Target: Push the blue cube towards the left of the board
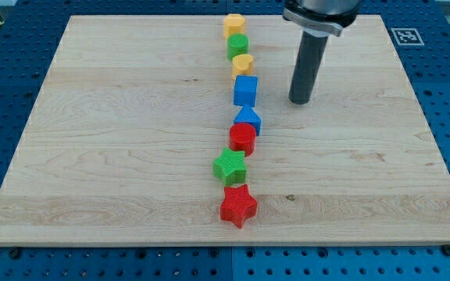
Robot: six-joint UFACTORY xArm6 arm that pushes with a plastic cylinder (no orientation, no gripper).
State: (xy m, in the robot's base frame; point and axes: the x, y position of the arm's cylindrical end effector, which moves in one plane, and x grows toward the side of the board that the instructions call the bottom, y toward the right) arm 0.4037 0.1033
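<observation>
The blue cube stands on the wooden board in a near-vertical row of blocks just right of the view's centre. My tip rests on the board to the cube's right, about a cube's width and a half away, not touching it. The dark rod rises from the tip to the view's top edge. Directly above the cube in the row is a small yellow block. Directly below it is a blue block with a pointed top.
The row runs from top to bottom: a yellow hexagonal block, a green round block, the small yellow block, the blue cube, the pointed blue block, a red round block, a green star, a red star.
</observation>
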